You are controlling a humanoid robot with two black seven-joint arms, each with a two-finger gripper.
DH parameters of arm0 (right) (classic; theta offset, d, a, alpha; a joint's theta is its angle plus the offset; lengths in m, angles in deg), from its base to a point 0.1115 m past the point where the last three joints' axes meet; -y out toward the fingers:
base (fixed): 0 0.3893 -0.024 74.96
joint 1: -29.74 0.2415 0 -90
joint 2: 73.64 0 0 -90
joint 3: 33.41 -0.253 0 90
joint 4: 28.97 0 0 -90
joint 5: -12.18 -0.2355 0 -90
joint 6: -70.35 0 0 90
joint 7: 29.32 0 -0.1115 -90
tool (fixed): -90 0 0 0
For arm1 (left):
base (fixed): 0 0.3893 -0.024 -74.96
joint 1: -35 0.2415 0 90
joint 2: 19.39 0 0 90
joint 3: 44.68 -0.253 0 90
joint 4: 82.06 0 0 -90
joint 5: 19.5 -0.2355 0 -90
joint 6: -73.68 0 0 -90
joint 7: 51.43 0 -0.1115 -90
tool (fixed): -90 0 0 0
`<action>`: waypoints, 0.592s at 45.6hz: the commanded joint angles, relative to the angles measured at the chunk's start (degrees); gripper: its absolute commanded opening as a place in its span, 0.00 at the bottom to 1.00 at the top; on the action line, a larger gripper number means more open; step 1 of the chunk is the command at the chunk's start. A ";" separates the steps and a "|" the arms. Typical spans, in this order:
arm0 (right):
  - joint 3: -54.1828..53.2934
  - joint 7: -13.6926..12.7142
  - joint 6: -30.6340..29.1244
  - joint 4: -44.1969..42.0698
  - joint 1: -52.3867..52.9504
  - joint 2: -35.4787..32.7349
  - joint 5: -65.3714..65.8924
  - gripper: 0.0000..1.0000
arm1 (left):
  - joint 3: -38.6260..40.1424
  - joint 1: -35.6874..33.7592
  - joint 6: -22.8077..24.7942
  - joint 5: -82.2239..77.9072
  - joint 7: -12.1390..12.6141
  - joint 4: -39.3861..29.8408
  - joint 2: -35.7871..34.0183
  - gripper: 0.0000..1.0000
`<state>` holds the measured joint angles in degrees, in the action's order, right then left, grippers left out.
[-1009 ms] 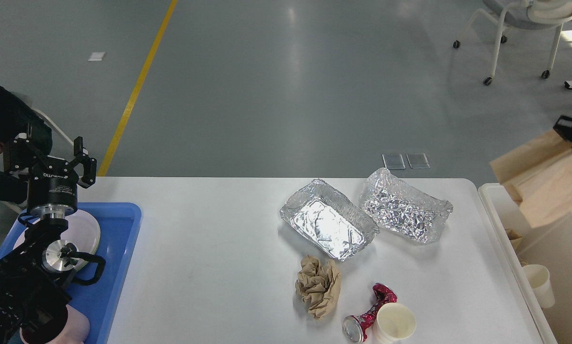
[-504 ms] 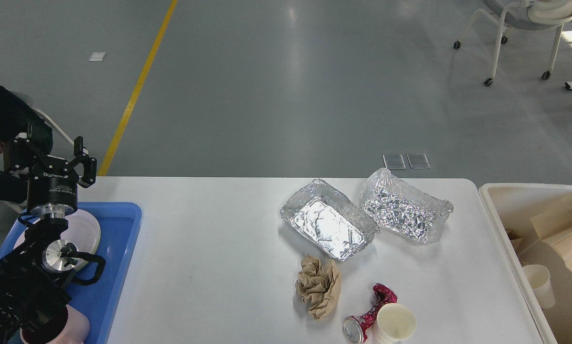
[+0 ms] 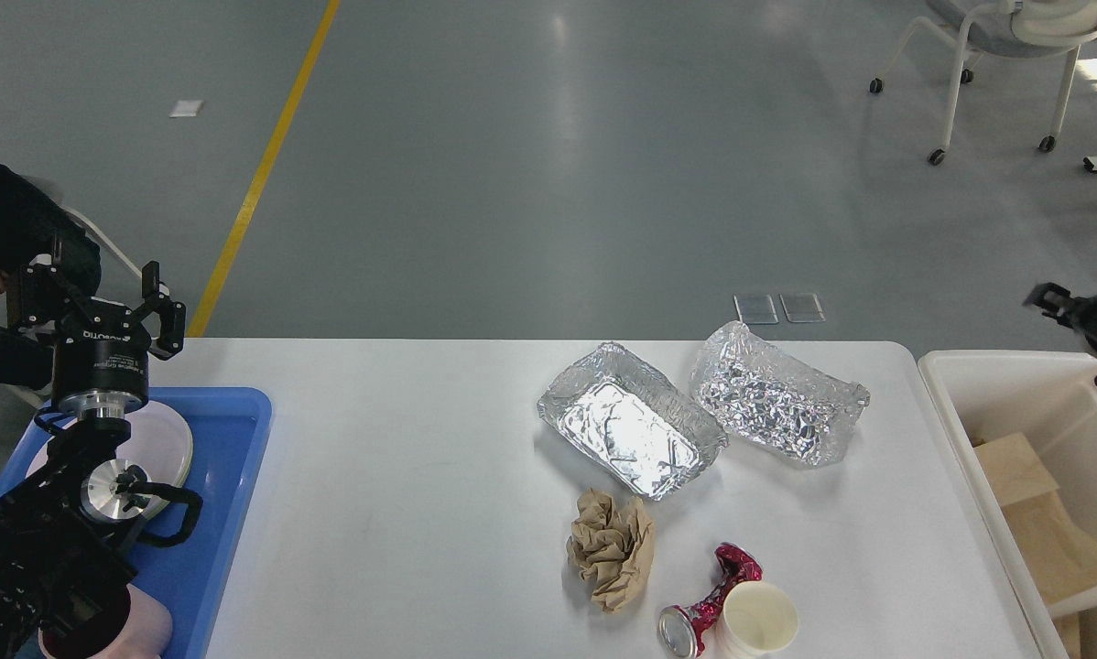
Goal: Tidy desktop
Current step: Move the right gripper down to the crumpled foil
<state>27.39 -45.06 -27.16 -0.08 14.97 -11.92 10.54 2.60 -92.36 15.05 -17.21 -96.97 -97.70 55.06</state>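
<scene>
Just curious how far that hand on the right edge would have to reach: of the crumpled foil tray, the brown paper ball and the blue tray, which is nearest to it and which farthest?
From the right hand:
1. Crumpled foil tray, right rear of the desktop.
2. Brown paper ball, centre front.
3. Blue tray, far left edge.
</scene>
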 commanded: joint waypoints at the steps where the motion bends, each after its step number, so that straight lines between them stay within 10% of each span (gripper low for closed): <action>1: 0.19 0.01 -0.22 7.39 8.52 0.15 -0.02 1.00 | 0.00 0.00 0.00 0.00 0.02 0.00 0.00 0.97; 27: -0.25 0.27 -33.61 34.12 43.94 0.15 -0.99 1.00 | 0.00 0.00 0.00 0.00 0.02 0.00 0.00 0.97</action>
<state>27.36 -44.77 -53.56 32.98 53.74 -12.58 10.07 2.60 -92.36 15.05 -17.21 -96.94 -97.70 55.06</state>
